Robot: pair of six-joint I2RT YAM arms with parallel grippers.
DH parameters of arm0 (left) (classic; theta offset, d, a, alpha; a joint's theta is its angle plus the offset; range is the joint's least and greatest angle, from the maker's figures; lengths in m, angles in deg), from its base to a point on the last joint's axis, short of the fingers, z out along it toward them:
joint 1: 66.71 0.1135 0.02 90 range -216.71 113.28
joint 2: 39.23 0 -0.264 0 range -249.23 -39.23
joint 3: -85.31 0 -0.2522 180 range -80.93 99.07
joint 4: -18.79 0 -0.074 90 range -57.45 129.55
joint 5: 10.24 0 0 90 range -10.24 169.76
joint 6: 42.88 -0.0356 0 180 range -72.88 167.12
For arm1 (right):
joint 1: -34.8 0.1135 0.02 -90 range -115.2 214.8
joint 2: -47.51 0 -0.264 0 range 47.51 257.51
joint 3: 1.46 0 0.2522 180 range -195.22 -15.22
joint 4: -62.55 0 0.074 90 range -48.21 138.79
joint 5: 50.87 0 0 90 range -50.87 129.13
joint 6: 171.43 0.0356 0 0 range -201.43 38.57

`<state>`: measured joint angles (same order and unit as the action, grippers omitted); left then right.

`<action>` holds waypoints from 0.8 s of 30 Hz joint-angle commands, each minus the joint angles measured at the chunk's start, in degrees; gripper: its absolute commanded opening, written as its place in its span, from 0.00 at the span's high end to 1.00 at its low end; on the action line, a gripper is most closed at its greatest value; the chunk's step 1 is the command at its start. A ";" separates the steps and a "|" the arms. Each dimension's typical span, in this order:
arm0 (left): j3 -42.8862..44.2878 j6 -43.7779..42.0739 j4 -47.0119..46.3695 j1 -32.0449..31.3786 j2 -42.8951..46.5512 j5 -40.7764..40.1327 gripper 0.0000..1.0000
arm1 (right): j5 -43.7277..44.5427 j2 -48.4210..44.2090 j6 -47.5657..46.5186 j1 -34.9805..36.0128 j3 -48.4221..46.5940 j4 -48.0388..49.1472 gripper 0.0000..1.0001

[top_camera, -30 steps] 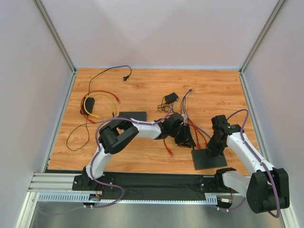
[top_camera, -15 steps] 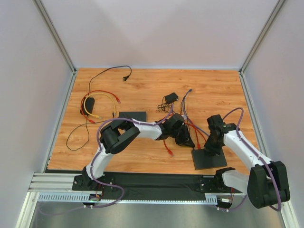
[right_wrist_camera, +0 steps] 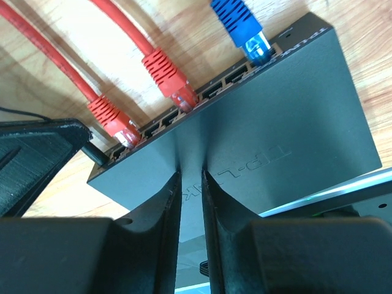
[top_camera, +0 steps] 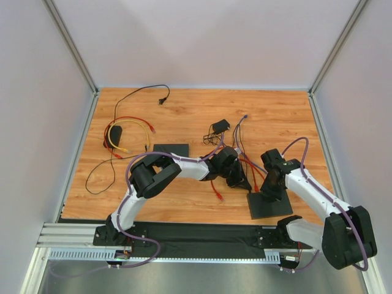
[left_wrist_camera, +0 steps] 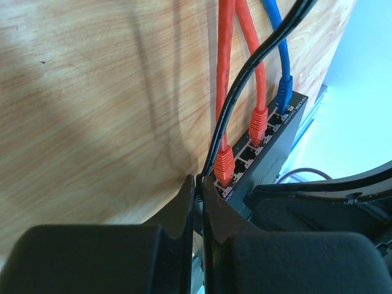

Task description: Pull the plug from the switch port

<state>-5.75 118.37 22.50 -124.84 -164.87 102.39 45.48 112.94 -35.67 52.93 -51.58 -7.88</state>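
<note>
From its base at the near edge, the left arm is stretched low and rightward across the table, while the right arm is folded back towards the middle with its wrist tipped down. The switch is found near the front of the table, just ahead of the right base, with its row of ports turned away from the arms. It is pinned from above by the right gripper, whose fingers are set a narrow gap apart on the lid with nothing between them. At the left end of the port row, the left gripper is drawn almost together on the black cable, just where its black plug enters the switch. Room there is tight: a red plug is seated in the very next port, just beside the fingertips, followed by a second red plug and a blue plug further along. A loose red connector is seen on the wood near the left wrist. Further back lie a flat black box and a black adapter. At the far left, a tangle of yellow and red cables is spread out, with a thin black lead beyond it.
</note>
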 commanded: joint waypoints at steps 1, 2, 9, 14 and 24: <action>0.41 -1.54 1.61 -0.32 -1.80 -0.84 1.00 | 3.05 0.75 2.32 1.73 1.46 -1.25 0.79; 0.50 -1.63 1.69 -0.14 -1.80 -0.84 1.00 | 3.05 0.58 2.49 1.99 1.73 -1.34 0.79; 0.06 -2.07 0.20 0.82 -1.45 -0.75 1.00 | 2.70 1.81 5.22 3.66 4.89 -0.21 0.79; -2.22 -0.84 -6.65 1.70 -0.57 -1.01 1.00 | 3.67 2.77 6.36 3.93 4.98 0.32 0.80; -1.79 -3.12 -2.71 3.11 2.68 -5.92 1.00 | 4.55 4.35 6.01 4.02 3.93 -0.47 0.82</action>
<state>-8.96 118.52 16.21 -123.60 -164.83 104.12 46.62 114.10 -30.65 56.43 -51.56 -8.71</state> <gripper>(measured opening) 0.074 0.184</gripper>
